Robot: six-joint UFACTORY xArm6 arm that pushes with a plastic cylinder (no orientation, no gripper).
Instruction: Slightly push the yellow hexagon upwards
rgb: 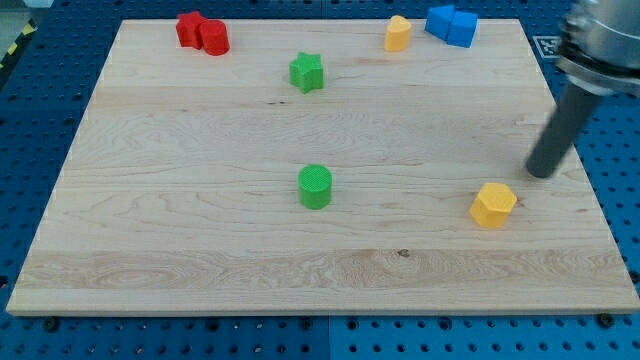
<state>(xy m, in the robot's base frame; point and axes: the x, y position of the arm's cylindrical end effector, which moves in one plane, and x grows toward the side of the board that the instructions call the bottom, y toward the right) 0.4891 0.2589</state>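
Yellow hexagon [493, 205] lies near the board's bottom-right corner, apart from all other blocks. My tip [542, 174], a bare rod holding nothing, is moving just up and right of it, not touching. To nudge it upward, the tip would likely need to circle below the block, then advance briefly. Mid-board: green cylinder [315, 187], green star [307, 72]. Top edge: red blocks [203, 32], yellow block [398, 33], blue blocks [452, 24]. Wooden board [200, 230] on blue perforated table [30, 120].
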